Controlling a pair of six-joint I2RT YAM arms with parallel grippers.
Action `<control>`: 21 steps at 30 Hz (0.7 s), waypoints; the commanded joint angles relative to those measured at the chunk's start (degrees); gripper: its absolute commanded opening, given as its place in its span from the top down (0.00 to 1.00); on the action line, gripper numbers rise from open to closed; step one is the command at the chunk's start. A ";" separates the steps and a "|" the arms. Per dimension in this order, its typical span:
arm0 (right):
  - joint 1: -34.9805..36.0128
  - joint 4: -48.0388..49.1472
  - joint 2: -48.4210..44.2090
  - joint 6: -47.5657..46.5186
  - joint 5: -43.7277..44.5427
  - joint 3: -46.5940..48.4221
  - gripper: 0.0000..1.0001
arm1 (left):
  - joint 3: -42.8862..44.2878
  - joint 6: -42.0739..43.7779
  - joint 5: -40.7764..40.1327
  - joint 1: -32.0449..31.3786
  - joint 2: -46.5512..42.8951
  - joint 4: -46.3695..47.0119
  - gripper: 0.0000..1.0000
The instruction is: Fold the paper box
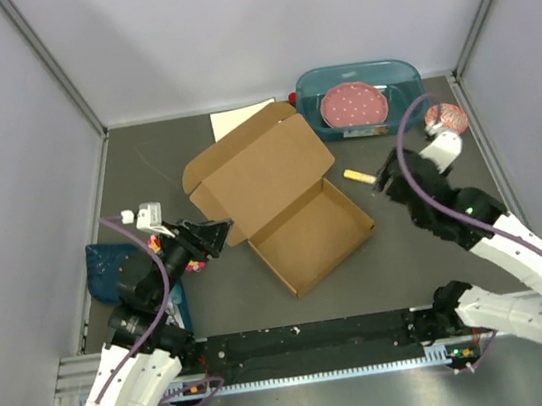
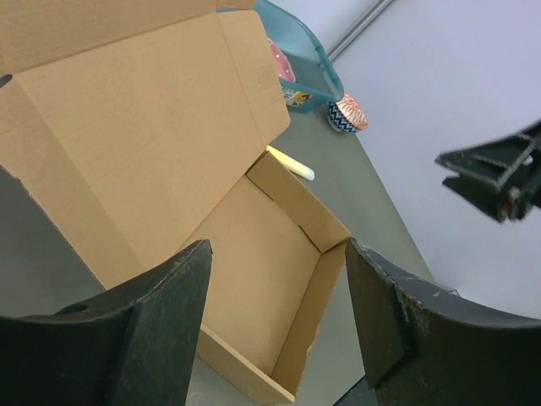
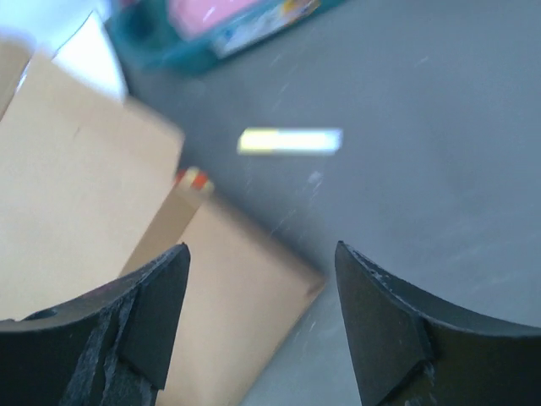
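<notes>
The paper box (image 1: 267, 173) lies in the middle of the table (image 1: 401, 265). Its shallow tray is toward the near right, and its lid stands open and leans toward the far left.

From above, the left gripper (image 1: 220, 235) is just beside the left corner of the box, where the lid meets the tray. I cannot tell if it touches the cardboard. The left wrist view adds what the top view does not give: the two fingers (image 2: 161, 321) stand wide apart with nothing between them. Beyond them is the bare inside of the tray, with its side walls raised.

The right gripper (image 1: 381, 177) hovers to the right of the box, near a small yellow stick (image 1: 358, 175) that lies on the table. The right wrist view is blurred, but its fingers (image 3: 144, 321) are clearly spread wide and hold nothing. The stick lies farther away, apart from them.

The top view shows the white sheet (image 1: 239, 119) at the far edge behind the lid, and a blue object (image 1: 108, 266) beside the left arm. A teal tub (image 1: 404, 73) with a pink round thing (image 1: 353, 104) inside stands at the far right. A patterned cup (image 1: 446, 118) stands just right of it.
</notes>
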 commanded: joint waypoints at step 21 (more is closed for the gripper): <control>-32.77 26.73 41.14 -45.63 -35.40 6.31 0.27 | -2.52 0.51 1.19 -0.26 -6.99 -5.52 0.31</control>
